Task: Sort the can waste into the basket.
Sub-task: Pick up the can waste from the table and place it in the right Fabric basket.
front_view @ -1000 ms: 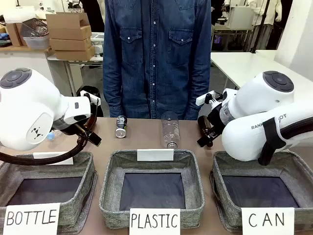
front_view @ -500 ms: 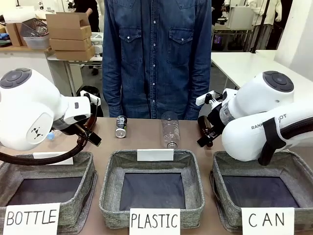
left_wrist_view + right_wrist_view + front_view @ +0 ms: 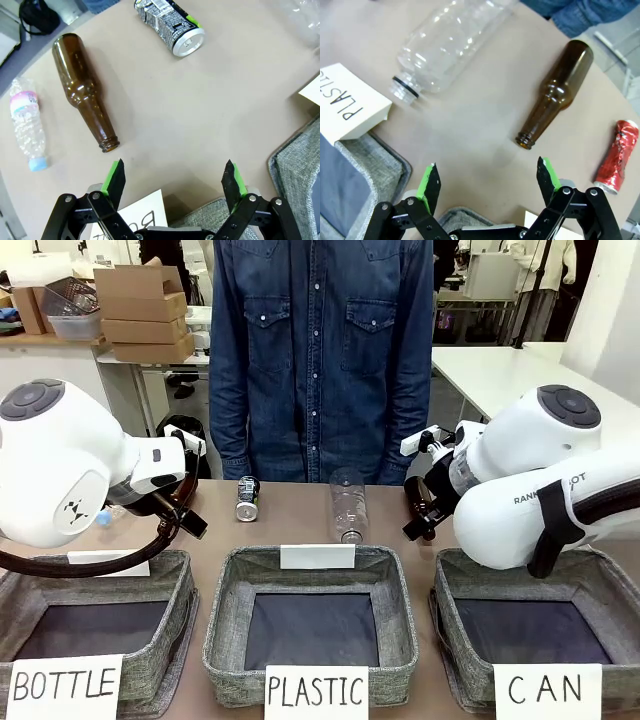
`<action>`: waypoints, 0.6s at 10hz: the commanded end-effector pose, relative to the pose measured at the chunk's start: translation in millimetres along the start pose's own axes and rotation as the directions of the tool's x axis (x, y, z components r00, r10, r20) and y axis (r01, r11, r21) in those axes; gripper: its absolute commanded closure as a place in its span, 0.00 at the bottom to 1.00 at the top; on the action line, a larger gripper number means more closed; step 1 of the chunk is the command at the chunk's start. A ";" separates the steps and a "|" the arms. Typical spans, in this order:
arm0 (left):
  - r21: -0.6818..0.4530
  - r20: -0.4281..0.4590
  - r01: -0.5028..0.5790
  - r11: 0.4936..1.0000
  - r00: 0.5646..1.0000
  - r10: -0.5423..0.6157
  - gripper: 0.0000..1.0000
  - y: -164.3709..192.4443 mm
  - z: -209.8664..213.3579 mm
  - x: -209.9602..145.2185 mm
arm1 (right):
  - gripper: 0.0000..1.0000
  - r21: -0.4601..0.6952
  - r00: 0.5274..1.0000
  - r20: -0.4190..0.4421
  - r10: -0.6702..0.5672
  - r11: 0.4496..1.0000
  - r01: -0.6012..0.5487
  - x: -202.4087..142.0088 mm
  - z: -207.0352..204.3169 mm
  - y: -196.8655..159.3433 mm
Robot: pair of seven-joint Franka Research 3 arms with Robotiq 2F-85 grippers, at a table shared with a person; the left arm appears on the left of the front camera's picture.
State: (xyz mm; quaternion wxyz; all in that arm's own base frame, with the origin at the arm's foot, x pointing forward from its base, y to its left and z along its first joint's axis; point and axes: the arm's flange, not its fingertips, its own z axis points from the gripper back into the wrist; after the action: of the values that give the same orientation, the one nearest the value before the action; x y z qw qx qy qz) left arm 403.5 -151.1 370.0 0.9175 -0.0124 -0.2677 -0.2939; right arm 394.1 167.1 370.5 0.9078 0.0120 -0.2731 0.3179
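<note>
Cans lie on the counter (image 3: 165, 115): dark can (image 3: 170, 25) well ahead of the left tool (image 3: 173, 175), red can (image 3: 616, 156) off beside the right tool (image 3: 488, 172). Both tools gape wide, empty. CAN basket (image 3: 445, 630) sits just beneath the right tool.

White signs read "BOTTLE" (image 3: 62, 687) on left basket (image 3: 150, 670), "PLASTIC" (image 3: 316, 691) on middle basket (image 3: 235, 675), "CAN" (image 3: 546, 689) on right basket (image 3: 462, 680).
</note>
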 end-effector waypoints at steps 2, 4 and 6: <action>0.000 0.000 0.000 1.000 1.000 0.000 0.00 0.0 0.0 0.0 | 0.00 0.000 1.000 0.000 0.000 1.000 0.000 0.0 0.0 0.0; -0.100 0.062 0.116 0.988 0.992 -0.110 0.00 3.2 110.4 -8.2 | 0.00 -0.060 0.998 0.063 0.028 0.998 -0.024 5.4 110.9 -0.5; -0.010 0.184 0.273 0.962 0.946 -0.266 0.00 1.6 181.6 -46.3 | 0.00 -0.220 0.962 0.272 0.032 0.975 0.030 -22.8 191.0 -1.4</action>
State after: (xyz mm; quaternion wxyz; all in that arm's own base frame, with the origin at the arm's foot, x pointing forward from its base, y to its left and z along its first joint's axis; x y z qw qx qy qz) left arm 351.3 -137.3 506.5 0.8676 -0.0213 -0.3198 -0.3801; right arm 350.2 139.5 521.1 0.8738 -0.0183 -0.3848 0.2969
